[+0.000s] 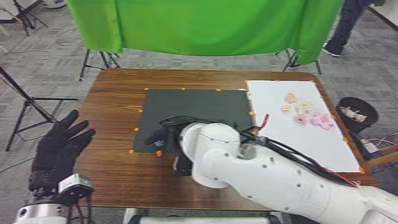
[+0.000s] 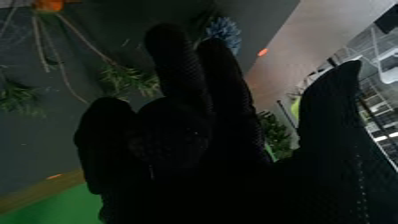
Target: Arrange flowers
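My right hand (image 1: 161,137) is over the near-left part of the dark mat (image 1: 191,107), largely hidden behind its own arm. In the right wrist view this hand (image 2: 182,130) is partly closed, some fingers curled and thumb held apart. Beyond its fingers are a blue flower (image 2: 223,33), green sprigs (image 2: 129,80) and thin stems beneath an orange bloom (image 2: 49,5); more greenery (image 2: 274,131) shows between fingers and thumb. Whether the hand touches any stem, I cannot tell. My left hand (image 1: 60,147) is open beside the table's left edge. Pink and yellow flowers (image 1: 308,112) are on the white sheet (image 1: 275,95).
The brown table (image 1: 115,105) has small orange markers around the mat and sheet. A green cloth (image 1: 204,25) hangs behind it. A black bin (image 1: 357,112) stands off the right edge, and a tripod (image 1: 31,100) is at the left.
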Controlling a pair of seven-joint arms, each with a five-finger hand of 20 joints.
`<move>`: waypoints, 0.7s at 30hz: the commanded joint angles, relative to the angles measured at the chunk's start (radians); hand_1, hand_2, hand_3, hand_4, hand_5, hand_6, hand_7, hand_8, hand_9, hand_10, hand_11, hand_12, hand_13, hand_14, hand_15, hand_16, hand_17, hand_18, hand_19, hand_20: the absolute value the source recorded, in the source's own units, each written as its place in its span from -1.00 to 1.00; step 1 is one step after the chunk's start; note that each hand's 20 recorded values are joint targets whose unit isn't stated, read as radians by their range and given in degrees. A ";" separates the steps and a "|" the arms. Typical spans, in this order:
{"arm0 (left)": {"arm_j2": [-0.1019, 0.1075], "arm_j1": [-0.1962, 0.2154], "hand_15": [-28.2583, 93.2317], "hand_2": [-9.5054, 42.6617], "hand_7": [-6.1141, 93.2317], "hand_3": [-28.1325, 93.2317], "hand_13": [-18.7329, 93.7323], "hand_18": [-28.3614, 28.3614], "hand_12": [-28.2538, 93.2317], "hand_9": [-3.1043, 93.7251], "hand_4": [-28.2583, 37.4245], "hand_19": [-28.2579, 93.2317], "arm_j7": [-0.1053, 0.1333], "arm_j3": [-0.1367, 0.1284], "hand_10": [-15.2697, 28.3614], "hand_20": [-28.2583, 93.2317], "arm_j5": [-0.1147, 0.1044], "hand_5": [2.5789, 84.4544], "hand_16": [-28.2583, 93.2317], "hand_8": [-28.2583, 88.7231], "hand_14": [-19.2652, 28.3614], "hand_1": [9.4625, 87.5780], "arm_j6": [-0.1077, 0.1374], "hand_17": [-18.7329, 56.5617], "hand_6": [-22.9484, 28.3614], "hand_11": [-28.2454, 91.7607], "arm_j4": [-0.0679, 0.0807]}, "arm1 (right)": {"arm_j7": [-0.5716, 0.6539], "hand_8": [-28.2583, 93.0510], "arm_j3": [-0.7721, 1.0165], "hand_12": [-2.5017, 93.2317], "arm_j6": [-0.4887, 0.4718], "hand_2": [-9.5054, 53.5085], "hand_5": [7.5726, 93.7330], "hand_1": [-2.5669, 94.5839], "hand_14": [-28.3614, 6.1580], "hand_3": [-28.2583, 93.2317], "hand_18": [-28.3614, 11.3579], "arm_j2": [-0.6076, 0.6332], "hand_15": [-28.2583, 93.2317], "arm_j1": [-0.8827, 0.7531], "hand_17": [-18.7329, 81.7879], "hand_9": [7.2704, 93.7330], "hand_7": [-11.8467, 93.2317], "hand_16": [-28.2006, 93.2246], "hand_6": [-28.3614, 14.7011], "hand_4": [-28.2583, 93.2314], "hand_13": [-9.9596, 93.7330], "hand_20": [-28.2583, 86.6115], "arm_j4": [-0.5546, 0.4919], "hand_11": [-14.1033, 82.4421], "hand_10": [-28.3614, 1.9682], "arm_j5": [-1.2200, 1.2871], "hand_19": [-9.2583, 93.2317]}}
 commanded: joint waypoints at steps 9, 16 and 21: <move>-0.013 -0.013 0.37 -0.26 -0.67 0.44 -0.32 0.69 -0.32 -0.31 -0.81 0.16 -0.008 0.003 0.54 -0.33 0.008 -0.20 -0.69 -0.65 0.83 -0.50 -0.012 -0.81 0.27 -0.10 0.001 | 0.010 -0.69 -0.005 -0.53 -0.062 -0.20 0.35 -0.61 0.21 0.52 -0.59 -0.042 0.75 0.020 0.62 0.64 -0.55 -0.28 0.04 -0.85 0.81 0.33 0.024 0.05 -0.46 -0.002 1.00; 0.005 -0.017 0.36 -0.27 -0.67 0.46 -0.32 0.69 -0.33 -0.31 -0.82 0.16 0.011 0.012 0.53 -0.33 -0.004 -0.20 -0.69 -0.65 0.83 -0.51 -0.009 -0.81 0.27 -0.10 0.002 | 0.020 -0.69 -0.024 -0.51 -0.073 -0.15 0.31 -0.64 0.22 0.48 -0.59 -0.058 0.75 0.042 0.63 0.65 -0.58 -0.28 0.03 -0.86 0.82 0.34 0.049 0.10 -0.46 0.006 1.00; -0.006 -0.023 0.36 -0.28 -0.66 0.46 -0.32 0.68 -0.33 -0.31 -0.83 0.16 -0.012 0.011 0.53 -0.33 0.011 -0.20 -0.69 -0.65 0.82 -0.51 -0.017 -0.81 0.26 -0.10 0.004 | 0.007 -0.69 -0.028 -0.51 -0.075 -0.14 0.25 -0.65 0.22 0.47 -0.61 -0.069 0.76 0.045 0.63 0.65 -0.58 -0.28 0.07 -0.86 0.82 0.35 0.045 0.13 -0.46 -0.015 1.00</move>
